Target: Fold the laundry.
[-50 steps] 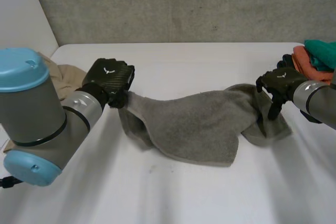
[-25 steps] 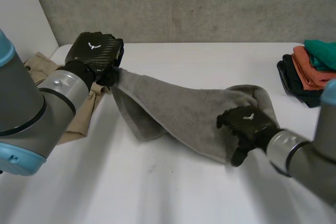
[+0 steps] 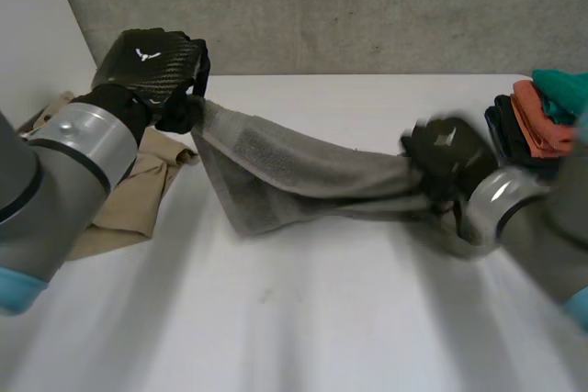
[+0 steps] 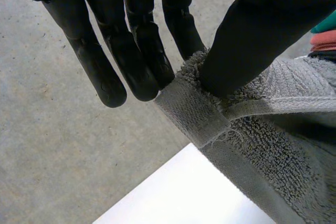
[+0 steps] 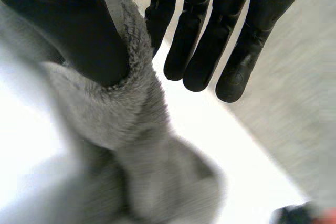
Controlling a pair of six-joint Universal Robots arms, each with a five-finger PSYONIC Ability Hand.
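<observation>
A grey towel (image 3: 294,176) stretches between my two hands above the white table (image 3: 303,309), sagging in the middle. My left hand (image 3: 152,66) is raised at the far left and pinches a hemmed corner of the towel (image 4: 205,119) between thumb and straight fingers (image 4: 131,61). My right hand (image 3: 450,158) is lifted at the right and pinches the other end of the towel (image 5: 126,108) between its thumb and fingers (image 5: 210,40). The towel's lower edge still touches the table near the left.
A beige garment (image 3: 124,195) lies crumpled at the table's left edge under my left arm. A stack of folded cloths, black, orange and teal (image 3: 542,121), sits at the far right. A concrete wall (image 3: 349,6) rises behind the table.
My right hand has closed on the towel's right end and lifted it off the table. My left hand has risen higher.
</observation>
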